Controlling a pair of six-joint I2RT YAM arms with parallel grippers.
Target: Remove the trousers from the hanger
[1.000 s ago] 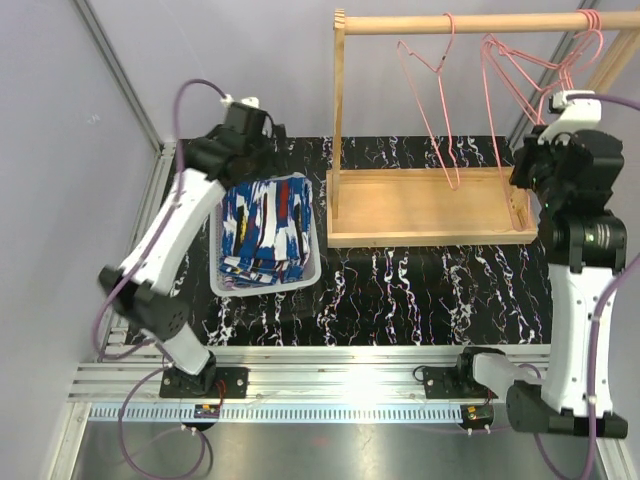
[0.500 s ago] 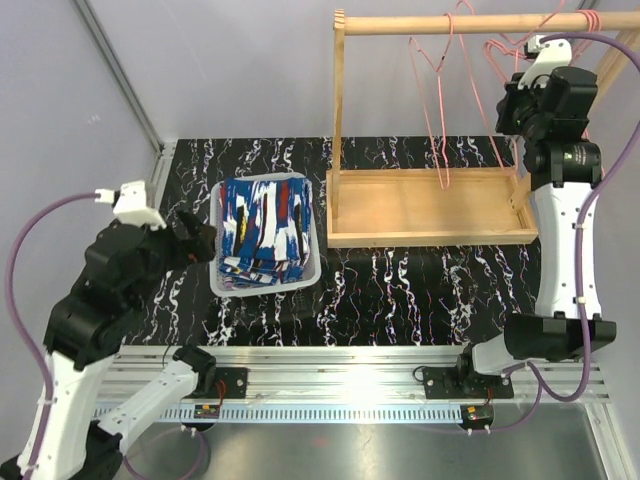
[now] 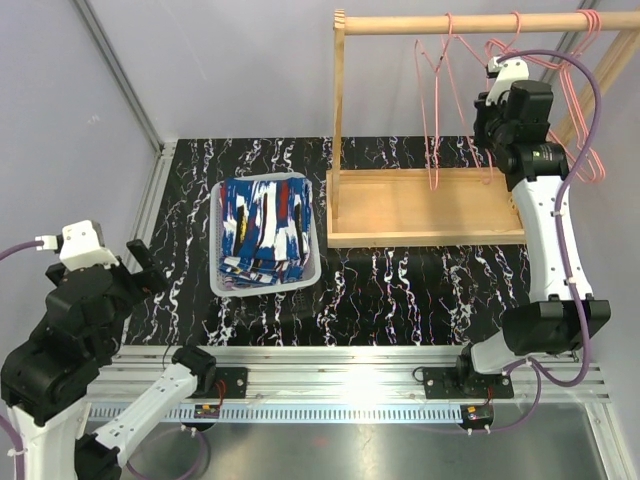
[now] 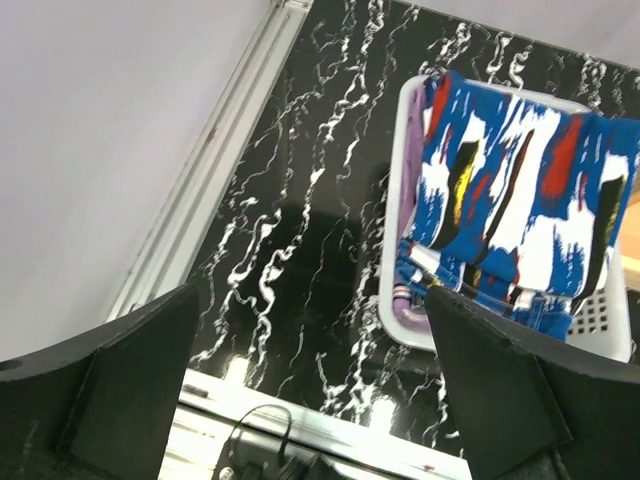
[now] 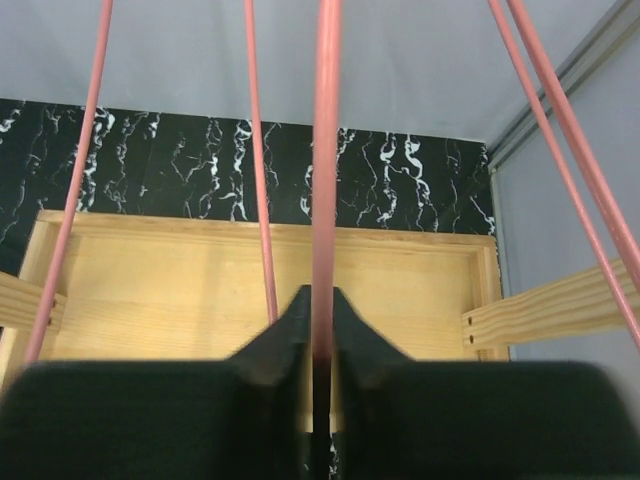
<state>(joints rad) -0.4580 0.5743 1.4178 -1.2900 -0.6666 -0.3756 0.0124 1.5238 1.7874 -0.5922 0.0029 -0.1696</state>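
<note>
The deep blue patterned trousers (image 3: 265,228) lie folded in a white basket (image 3: 313,262); in the left wrist view (image 4: 520,190) the lilac trousers (image 4: 412,150) peek out beneath them. My left gripper (image 3: 145,263) is open and empty, held above the table to the near left of the basket (image 4: 390,290); its wide gap (image 4: 312,295) frames bare table. My right gripper (image 3: 487,112) is raised under the rail and is shut (image 5: 320,300) on a thin pink wire hanger (image 5: 324,150). That hanger (image 3: 489,160) is bare.
A wooden rack with a top rail (image 3: 460,22) and a base tray (image 3: 425,205) stands at the back right. Several more bare pink hangers (image 3: 436,110) hang from the rail. A metal frame rail (image 3: 160,180) edges the table on the left.
My left arm pulled back from the basket to the near left. My right arm came down and shifted left among the hangers.
</note>
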